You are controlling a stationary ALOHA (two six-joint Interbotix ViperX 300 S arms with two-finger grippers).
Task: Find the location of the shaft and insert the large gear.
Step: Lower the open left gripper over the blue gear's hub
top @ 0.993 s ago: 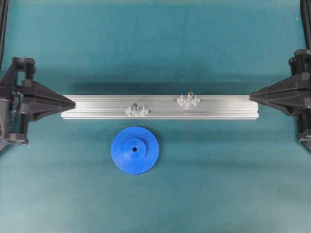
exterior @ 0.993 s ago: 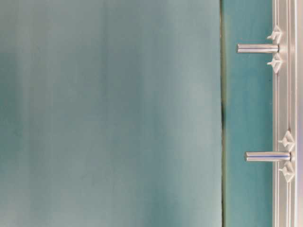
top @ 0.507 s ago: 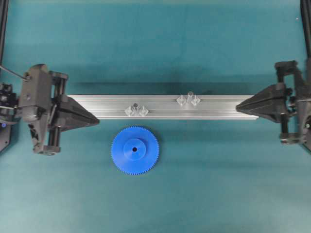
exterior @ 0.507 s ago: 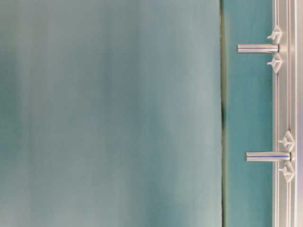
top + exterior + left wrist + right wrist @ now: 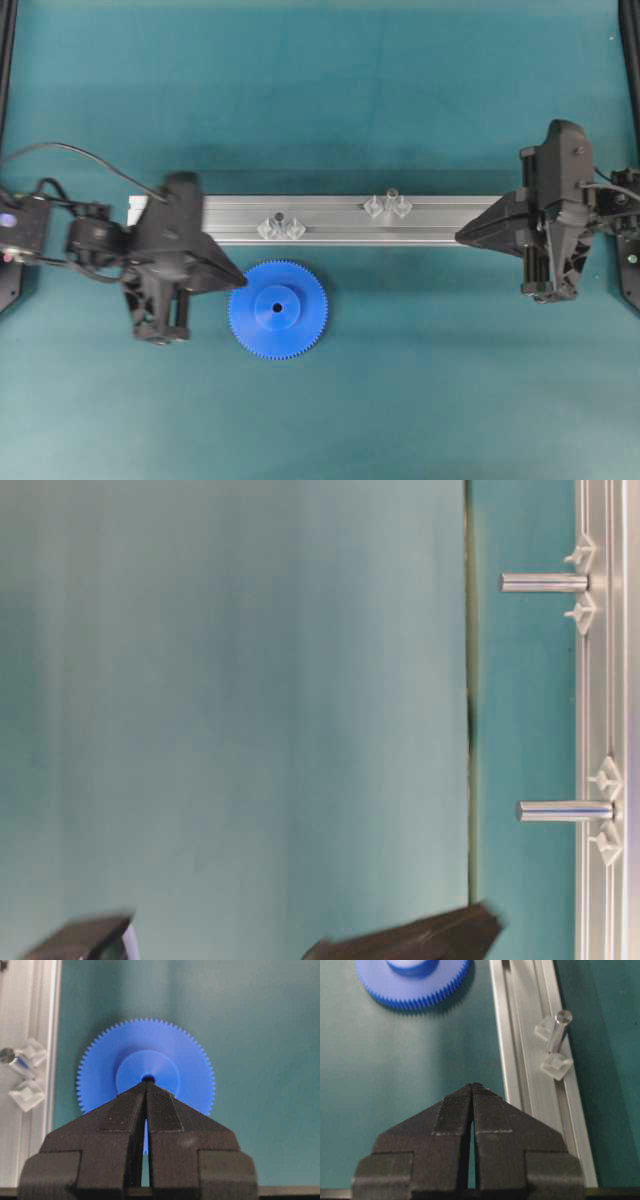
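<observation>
**A:** How were the two arms posed?

**B:** In the overhead view the left gripper (image 5: 236, 280) reached in slanting downward from the left, crossing the left end of the aluminium rail (image 5: 340, 220), its tip just beside the left edge of the large gear (image 5: 277, 309). The right gripper (image 5: 459, 236) came in from the right, its tip over the rail's right end, well apart from the gear.

**A:** And the fingers?

**B:** Both pairs were closed with nothing between them. The left wrist view showed the left fingers (image 5: 122, 1115) pressed together to a point, with that point lined up over the gear's centre hole. The right wrist view showed the right fingers (image 5: 450, 1115) shut the same way above bare green surface (image 5: 395, 1075), beside the rail's edge.

**A:** Where was the gear?

**B:** Flat on the surface, hub up, just in front of the rail, below the shaft (image 5: 281, 216), which stood on the rail between its two clear mounts. A second pin (image 5: 391, 193) stood further right on the rail.

**A:** What did one view give that another did not?

**B:** The table-level view, turned sideways, showed both pins in profile, standing straight out from the rail; the overhead showed them only end-on. That same view caught just a dark blurred piece of a gripper at its bottom edge, and no gear. The left wrist view showed the gear's fine teeth clearly.
</observation>
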